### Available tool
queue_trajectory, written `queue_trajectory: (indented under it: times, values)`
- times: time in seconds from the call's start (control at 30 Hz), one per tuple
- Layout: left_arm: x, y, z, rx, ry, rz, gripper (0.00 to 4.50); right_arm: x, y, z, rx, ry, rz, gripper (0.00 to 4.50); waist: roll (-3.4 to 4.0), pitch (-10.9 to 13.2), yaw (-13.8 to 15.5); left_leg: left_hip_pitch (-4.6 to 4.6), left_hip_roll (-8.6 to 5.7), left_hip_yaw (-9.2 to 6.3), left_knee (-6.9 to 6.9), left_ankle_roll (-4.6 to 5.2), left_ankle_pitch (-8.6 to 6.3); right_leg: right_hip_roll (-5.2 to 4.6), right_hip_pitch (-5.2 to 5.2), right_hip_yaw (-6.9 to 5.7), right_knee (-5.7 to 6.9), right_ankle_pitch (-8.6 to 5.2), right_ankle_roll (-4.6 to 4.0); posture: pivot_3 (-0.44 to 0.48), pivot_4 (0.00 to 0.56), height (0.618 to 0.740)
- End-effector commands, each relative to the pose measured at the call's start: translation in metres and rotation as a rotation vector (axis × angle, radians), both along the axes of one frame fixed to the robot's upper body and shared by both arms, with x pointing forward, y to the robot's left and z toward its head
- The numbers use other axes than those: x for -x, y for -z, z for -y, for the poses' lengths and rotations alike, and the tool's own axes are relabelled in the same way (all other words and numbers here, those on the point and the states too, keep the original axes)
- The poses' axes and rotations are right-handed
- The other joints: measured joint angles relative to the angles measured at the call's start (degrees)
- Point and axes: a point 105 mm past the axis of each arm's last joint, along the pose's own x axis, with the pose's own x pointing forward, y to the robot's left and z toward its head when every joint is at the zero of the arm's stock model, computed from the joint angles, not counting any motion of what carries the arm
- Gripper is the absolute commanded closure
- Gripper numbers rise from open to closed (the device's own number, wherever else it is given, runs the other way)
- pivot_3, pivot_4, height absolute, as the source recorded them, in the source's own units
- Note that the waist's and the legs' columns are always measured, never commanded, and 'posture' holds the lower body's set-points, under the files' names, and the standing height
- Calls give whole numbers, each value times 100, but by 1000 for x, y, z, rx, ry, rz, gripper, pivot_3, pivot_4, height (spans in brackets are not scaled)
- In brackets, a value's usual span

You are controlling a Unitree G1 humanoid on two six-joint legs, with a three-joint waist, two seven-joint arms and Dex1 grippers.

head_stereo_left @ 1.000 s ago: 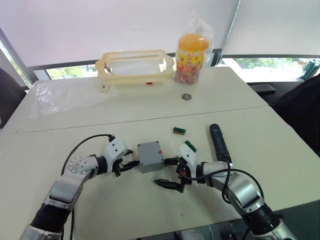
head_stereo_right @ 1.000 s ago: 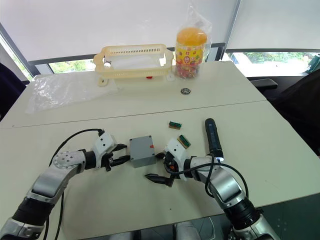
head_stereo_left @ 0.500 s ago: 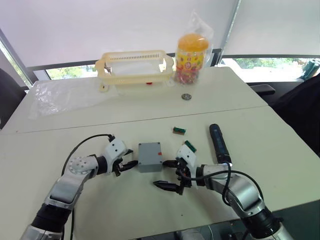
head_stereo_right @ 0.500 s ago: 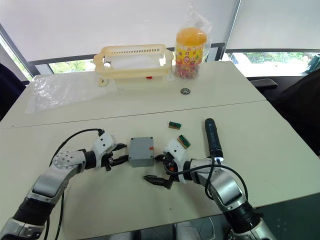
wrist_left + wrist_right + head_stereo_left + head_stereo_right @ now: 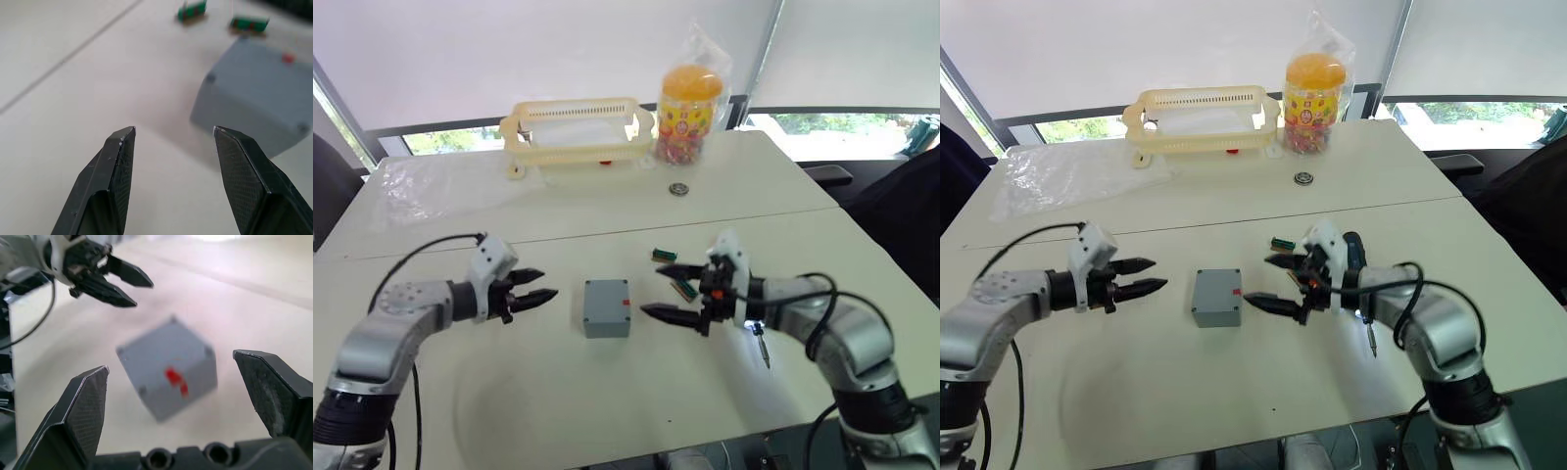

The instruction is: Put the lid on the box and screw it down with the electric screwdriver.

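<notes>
1. So, both claws hang empty on either side of the box [image 5: 607, 306]. The left gripper [image 5: 536, 286] has its fingers spread, pointing at the box from the left, a bit apart from it. The right gripper [image 5: 666, 291] is spread wide too, aimed in from the right.
2. The box sits mid-table between them, nothing touching it. It's a closed-looking grey block with a red mark on the upward face and little holes at the corners. I honestly can't tell which face is the lid, or whether it's properly seated.
3. The electric screwdriver [image 5: 1351, 245] lies on the table just right of the right gripper, partly under that forearm, with its lit tip pointing to the near side.
4. My guess: we're between steps, and driving the screws is what's left. The next move would be the right claw going for the screwdriver, with the left steadying the box so it doesn't skate.
5. Two small green blocks [image 5: 664, 255] lie near the right claw.
6. Containers at the far side: a yellow slatted basket [image 5: 578, 127], contents hard to make out, and a jar [image 5: 688, 113] with an orange lid, wrapped in a clear bag and full of colourful sweets.
</notes>
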Motion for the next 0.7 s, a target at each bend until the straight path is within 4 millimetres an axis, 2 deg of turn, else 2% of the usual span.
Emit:
queue_trajectory:
  times: [0.03, 0.07, 0.17, 0.23, 0.33, 0.4, 0.43, 0.47, 0.7]
  values:
    - [14, -24, 16, 38, 70, 18, 1931, -30, -21, 15, -39, 100, 66, 35, -2, 0, -7, 0, 0, 1, 0, 0, 0, 0, 0, 1, -1, 0, 0, 0, 150, 740]
    - [15, -25, 19, 25, 79, 20, 1931, -43, -20, 19, -23, 144, 81, 35, -1, 0, -15, 1, 0, 2, 1, 0, 0, 0, 0, 1, -1, 0, 0, 0, 150, 740]
    - [17, -27, 28, 0, 98, 33, 1931, -79, 1, 24, 107, 214, 121, 35, -1, 0, -29, 4, 0, 4, -1, 0, 0, 3, -2, 2, -1, 0, -1, 0, 150, 740]
    - [19, -29, 33, -10, 113, 41, 1931, -97, 15, 23, 159, 227, 116, 35, -1, 0, -44, 4, 0, 3, -6, 0, 0, 4, -4, 2, 0, 0, -1, 0, 150, 740]
    - [22, -30, 38, -24, 128, 50, 1931, -113, 26, 20, 176, 219, 105, 35, 2, 2, -75, 2, 1, 7, -8, 0, 0, 2, -6, 4, -1, 0, -1, 0, 150, 740]
    - [25, -31, 41, -31, 136, 57, 1931, -119, 30, 16, 182, 209, 100, 35, 2, 4, -100, 0, 0, 8, -8, -1, 0, 0, -7, 5, -1, 0, -1, 0, 150, 740]
    - [27, -31, 42, -38, 139, 60, 1931, -122, 33, 14, 188, 199, 102, 546, 2, 4, -123, -1, 0, 8, -8, -1, 1, -1, -8, 5, -1, 0, -1, 0, 150, 740]
    - [29, -30, 43, -42, 140, 61, 1931, -125, 35, 12, 192, 193, 106, 855, 2, 4, -133, -1, 0, 7, -8, -1, 1, -1, -8, 6, -1, 1, -1, 0, 150, 740]
    - [34, -22, 41, -52, 116, 48, 1931, -134, 44, 5, 191, 192, 104, 855, 2, 4, -156, 0, 1, 4, -9, -1, 1, 0, -8, 5, 0, 1, -1, 0, 150, 740]
